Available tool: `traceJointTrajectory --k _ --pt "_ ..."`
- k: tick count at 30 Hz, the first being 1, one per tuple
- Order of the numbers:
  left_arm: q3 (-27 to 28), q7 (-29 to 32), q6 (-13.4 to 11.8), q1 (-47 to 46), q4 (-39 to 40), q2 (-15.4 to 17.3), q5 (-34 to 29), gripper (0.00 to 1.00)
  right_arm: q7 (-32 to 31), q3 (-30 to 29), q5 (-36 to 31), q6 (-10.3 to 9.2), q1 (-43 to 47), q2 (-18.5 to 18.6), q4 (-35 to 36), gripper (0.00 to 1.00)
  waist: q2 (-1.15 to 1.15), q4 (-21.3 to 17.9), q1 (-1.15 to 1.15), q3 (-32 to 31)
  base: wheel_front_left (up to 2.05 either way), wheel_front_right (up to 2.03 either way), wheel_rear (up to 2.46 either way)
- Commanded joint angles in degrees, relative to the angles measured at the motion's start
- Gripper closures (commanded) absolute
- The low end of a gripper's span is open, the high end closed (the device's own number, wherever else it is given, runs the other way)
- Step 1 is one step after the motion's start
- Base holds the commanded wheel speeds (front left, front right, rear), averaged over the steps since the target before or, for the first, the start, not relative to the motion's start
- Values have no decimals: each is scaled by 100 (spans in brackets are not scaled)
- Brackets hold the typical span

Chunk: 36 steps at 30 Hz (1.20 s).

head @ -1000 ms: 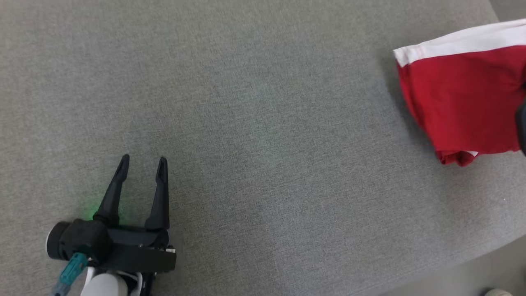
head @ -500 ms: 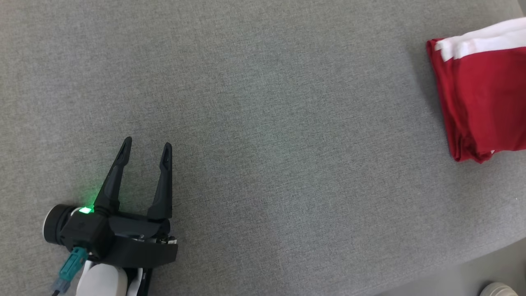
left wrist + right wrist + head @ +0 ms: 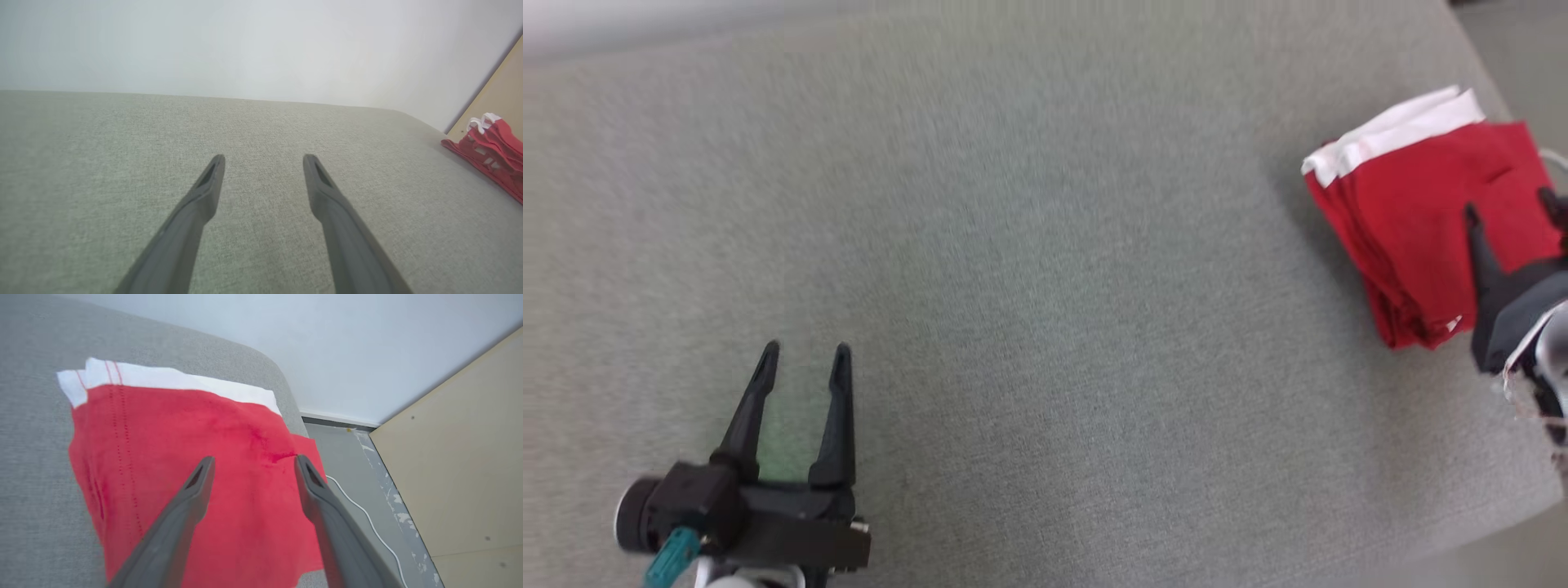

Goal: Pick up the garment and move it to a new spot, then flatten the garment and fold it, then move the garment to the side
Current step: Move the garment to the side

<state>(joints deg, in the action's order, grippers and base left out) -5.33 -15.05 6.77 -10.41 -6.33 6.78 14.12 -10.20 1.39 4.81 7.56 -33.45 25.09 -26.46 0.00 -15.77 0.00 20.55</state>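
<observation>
You had the garment (image 3: 1413, 220) lying as a compact red stack with a white band along one end, several layers deep, at the far right edge of the grey cloth-covered table (image 3: 1045, 286), close to its rounded corner. Your right gripper (image 3: 1508, 204) hovered just over it with its fingers spread and nothing between them. Your left gripper (image 3: 805, 349) sat well apart at the near left, equally spread and empty, over bare cloth. Judging from that, the flattening and folding looked done and the garment seemed set at the side, so the task appeared all but finished. Little seemed left beyond lifting your right arm clear without dragging the top layer.
</observation>
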Motion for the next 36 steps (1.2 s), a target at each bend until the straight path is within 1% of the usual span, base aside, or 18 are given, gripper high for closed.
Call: traceJointTrajectory --k 1,3,4,7,8,12,14,18,23,30,32,36 --pt "60 -14 -20 182 -4 -45 25 0 89 36 150 -18 214 9 149 0 0 169 0 -663 0 0 0" --pt "185 -13 -18 336 6 -119 148 0 196 96 377 -18 479 -23 439 0 0 217 0 -913 0 0 0" --pt "242 -13 -49 424 16 -144 140 0 215 115 543 -18 631 -100 589 0 0 243 0 -1026 0 0 0" --pt "383 -13 -111 649 2 -209 154 0 261 103 814 -18 1101 -105 1056 0 0 341 0 -1351 0 0 0" --pt "423 -13 -115 719 -12 -232 180 0 252 120 869 -18 1276 -159 1204 0 0 373 0 -1453 0 0 0" --pt "578 -13 -140 974 -65 -276 175 0 388 -34 932 -18 1940 -383 1819 0 0 516 0 -1778 0 0 0" --pt "652 -13 -155 1087 -96 -296 192 0 526 -100 933 -18 2280 -562 2083 0 0 595 0 -1914 0 0 0" --pt "820 -14 -159 1294 -185 -314 175 0 917 -26 961 -18 2832 -870 2515 0 0 746 0 -2082 0 0 0" --pt "904 -14 -128 1435 -295 -285 46 0 1269 151 1042 -18 3235 -1030 2633 0 0 926 0 -2209 0 0 0" --pt "872 -14 -41 1503 -604 -200 -142 0 1500 139 1144 -17 3574 -1244 2472 0 0 1203 0 -2407 0 0 0" --pt "846 -14 -32 1481 -688 -188 -179 0 1606 162 1110 -17 3654 -1139 2380 0 0 1289 0 -2454 0 0 0" --pt "848 -13 2 1425 -851 -176 -206 0 1678 238 1155 -17 3789 -1109 2173 0 0 1413 0 -2531 0 0 0"
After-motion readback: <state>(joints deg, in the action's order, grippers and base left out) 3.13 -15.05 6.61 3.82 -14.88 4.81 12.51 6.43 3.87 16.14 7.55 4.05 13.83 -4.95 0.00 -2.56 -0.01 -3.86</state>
